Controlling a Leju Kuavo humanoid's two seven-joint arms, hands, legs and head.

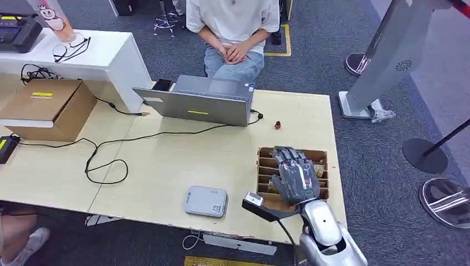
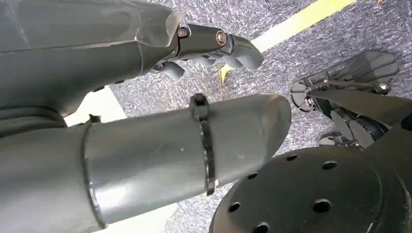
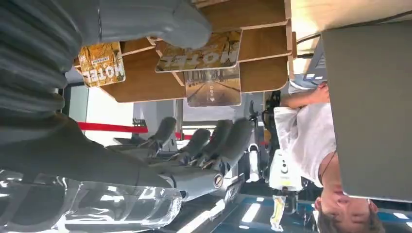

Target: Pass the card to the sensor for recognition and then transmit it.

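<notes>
A wooden card rack (image 1: 265,153) stands near the table's right front corner, with several printed cards upright in its slots. My right hand (image 1: 295,175) hovers over the rack, back upward and fingers spread. In the right wrist view the thumb (image 3: 160,22) and the fingers (image 3: 214,141) lie either side of the cards (image 3: 201,52) without touching them. One card (image 3: 213,87) stands out further than the others. The grey sensor pad (image 1: 205,200) lies on the table to the left of the rack. My left hand (image 2: 209,46) hangs beside my body over the carpet, holding nothing.
A grey laptop (image 1: 199,103) stands at the table's far edge, with a person (image 1: 233,33) seated behind it. A black cable (image 1: 105,156) loops across the left half. A cardboard box (image 1: 49,108) sits at far left, a small red object (image 1: 277,125) near the laptop.
</notes>
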